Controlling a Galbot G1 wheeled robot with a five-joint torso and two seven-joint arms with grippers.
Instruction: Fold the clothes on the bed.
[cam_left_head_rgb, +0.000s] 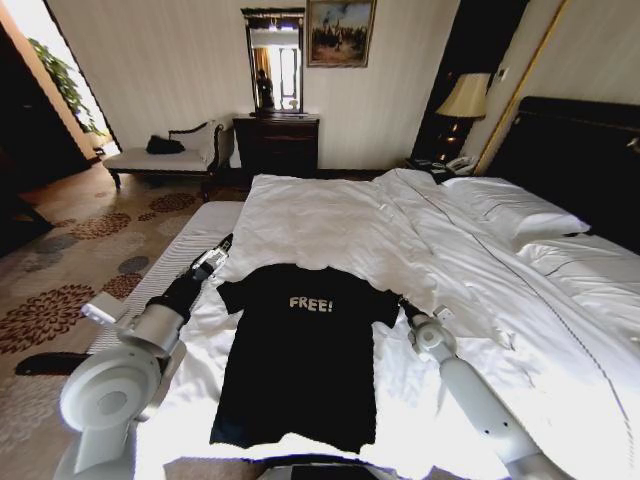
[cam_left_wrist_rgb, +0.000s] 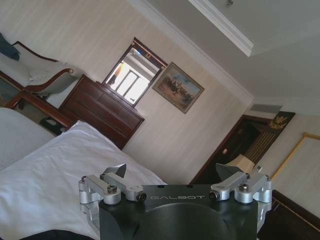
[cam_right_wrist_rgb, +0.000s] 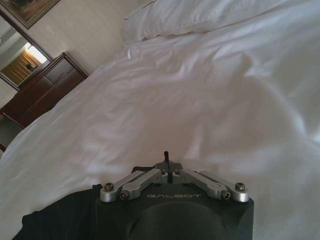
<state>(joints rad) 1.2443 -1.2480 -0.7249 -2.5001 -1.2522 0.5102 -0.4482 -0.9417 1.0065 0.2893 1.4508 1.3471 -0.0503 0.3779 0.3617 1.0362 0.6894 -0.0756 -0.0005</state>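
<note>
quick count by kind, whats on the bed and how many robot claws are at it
black T-shirt: 1, flat on the bed
white pillows: 2 that I can make out
white duvet: 1
robot claws: 2, left claw open by one sleeve, right claw shut by the other
total: 6

Black short-sleeved T-shirt (cam_left_head_rgb: 300, 370) with white "FREE!" lettering, spread flat and face up. Lying at the foot edge of the white-sheeted bed (cam_left_head_rgb: 480, 300), collar toward the dresser.

Head view down over bed (cam_left_head_rgb: 520, 300); wrist views low, both toward dresser (cam_left_wrist_rgb: 100, 107)
</note>
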